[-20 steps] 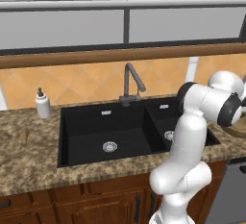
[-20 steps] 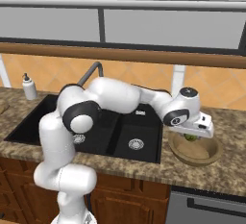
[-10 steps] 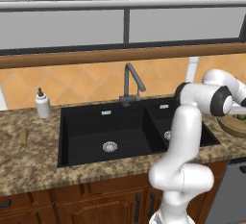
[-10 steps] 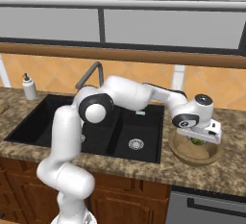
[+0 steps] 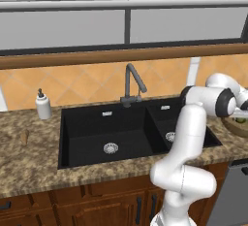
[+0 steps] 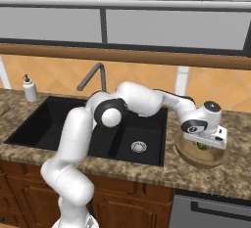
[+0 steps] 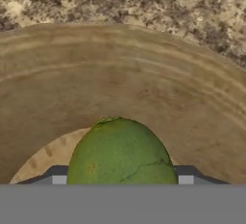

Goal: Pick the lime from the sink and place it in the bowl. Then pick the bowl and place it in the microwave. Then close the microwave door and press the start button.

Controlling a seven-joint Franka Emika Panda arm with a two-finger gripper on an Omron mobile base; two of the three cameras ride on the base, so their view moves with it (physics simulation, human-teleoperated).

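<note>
Inside the bowl, low against its floor, sits the lime, yellow-green with a thin crack line across its skin. In the hand view it lies at 6 o'clock, between the two grey tips of the claw, which stand wide to either side of it; whether the tips still touch the fruit cannot be told. The bowl's tan wooden wall curves around the lime from 9 through 12 to 3 o'clock, and speckled granite bench shows beyond its rim at 12.

In the right base view the claw hangs over the bowl, with a green glimpse of the lime under it. The bowl rests on the bench just beside the black sink, at its 3 o'clock. A soap bottle stands at the sink's 9 o'clock, and the grey faucet rises behind the basins.
</note>
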